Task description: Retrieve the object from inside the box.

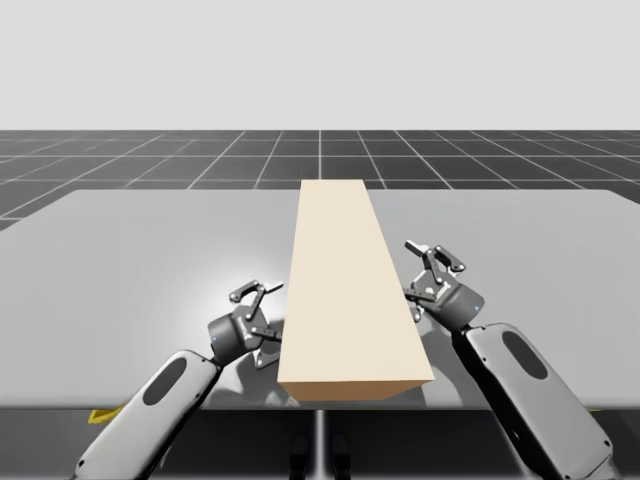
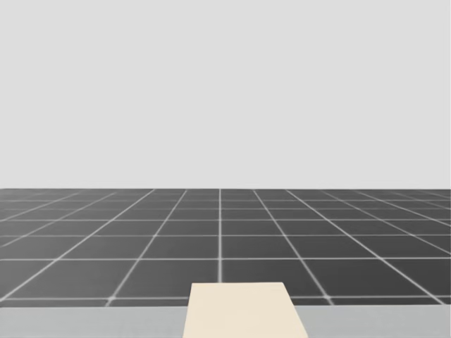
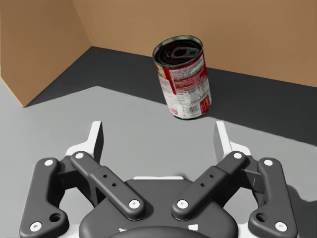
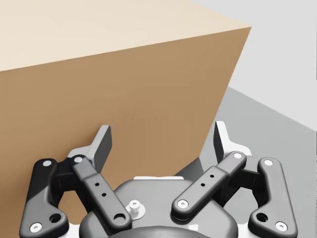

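A long tan box [image 1: 350,280] lies on the grey table [image 1: 150,250], running from near me to the far side. My left gripper [image 1: 268,325] is open beside the box's left side. In the left wrist view its open fingers [image 3: 96,141] point into the box's open side, where a can with a red and white label [image 3: 183,77] stands on the dark floor, ahead of the gripper [image 3: 158,134] and apart from it. My right gripper [image 1: 412,272] is open close to the box's right wall [image 4: 124,89], with nothing between its fingers [image 4: 102,141].
The head view takes in the box's far end [image 2: 243,313], a strip of table [image 2: 91,324] and the dark tiled floor [image 2: 225,239] beyond. Brown inner walls [image 3: 39,39] close in the can's left and back. Bare table spreads on both sides of the box.
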You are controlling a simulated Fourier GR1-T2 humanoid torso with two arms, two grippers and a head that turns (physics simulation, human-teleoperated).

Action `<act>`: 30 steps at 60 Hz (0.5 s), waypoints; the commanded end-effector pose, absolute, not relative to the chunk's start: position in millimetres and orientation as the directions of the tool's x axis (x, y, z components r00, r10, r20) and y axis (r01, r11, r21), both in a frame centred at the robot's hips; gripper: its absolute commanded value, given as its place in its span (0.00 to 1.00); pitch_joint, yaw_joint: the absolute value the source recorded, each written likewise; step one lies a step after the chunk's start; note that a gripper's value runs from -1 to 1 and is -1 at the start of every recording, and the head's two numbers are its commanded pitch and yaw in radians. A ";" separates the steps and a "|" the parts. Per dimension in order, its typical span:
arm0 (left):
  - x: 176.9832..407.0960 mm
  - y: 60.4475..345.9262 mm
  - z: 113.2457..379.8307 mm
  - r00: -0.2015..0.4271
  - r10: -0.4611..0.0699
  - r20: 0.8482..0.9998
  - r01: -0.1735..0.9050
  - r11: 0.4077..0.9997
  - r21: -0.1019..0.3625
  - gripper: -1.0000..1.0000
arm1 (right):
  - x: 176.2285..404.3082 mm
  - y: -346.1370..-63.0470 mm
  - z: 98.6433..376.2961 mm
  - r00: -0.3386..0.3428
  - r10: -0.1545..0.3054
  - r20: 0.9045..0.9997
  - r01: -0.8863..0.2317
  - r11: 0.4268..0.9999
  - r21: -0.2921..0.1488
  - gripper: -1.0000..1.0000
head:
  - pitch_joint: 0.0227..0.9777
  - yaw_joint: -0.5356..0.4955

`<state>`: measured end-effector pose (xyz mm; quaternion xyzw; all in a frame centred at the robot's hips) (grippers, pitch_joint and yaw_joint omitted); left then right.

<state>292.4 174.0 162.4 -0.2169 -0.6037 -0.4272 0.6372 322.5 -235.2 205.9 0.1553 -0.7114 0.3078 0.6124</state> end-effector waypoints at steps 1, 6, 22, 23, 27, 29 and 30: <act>308.1 159.7 152.3 -0.110 -0.244 0.964 0.850 0.480 0.218 0.00 | 311.0 -213.0 197.7 -0.214 0.131 0.968 -0.672 0.699 -0.243 0.00 | 0.07 0.50; 321.8 152.0 149.4 -0.112 -0.210 0.971 0.860 0.470 0.200 0.00 | 309.8 -212.0 196.8 -0.222 0.131 0.966 -0.679 0.691 -0.250 0.00 | 0.07 0.50; 343.6 110.0 136.5 -0.075 -0.161 0.984 0.900 0.415 0.136 0.00 | 305.2 -208.1 195.1 -0.243 0.122 0.962 -0.704 0.661 -0.261 0.00 | 0.09 0.50; 344.2 108.8 136.0 -0.074 -0.161 0.984 0.900 0.414 0.136 0.00 | 305.0 -208.1 195.0 -0.243 0.121 0.962 -0.705 0.660 -0.261 0.00 | 0.09 0.50; 348.5 102.1 132.7 -0.060 -0.156 0.986 0.903 0.412 0.120 0.00 | 303.0 -207.8 194.4 -0.248 0.120 0.961 -0.716 0.645 -0.265 0.00 | 0.09 0.50; 351.0 99.7 131.3 -0.055 -0.152 0.987 0.903 0.413 0.114 0.00 | 301.7 -207.9 193.9 -0.247 0.120 0.961 -0.724 0.637 -0.266 0.00 | 0.10 0.50; 351.5 99.2 131.2 -0.054 -0.151 0.987 0.903 0.414 0.113 0.00 | 301.2 -208.2 193.6 -0.244 0.121 0.962 -0.727 0.634 -0.264 0.00 | 0.10 0.50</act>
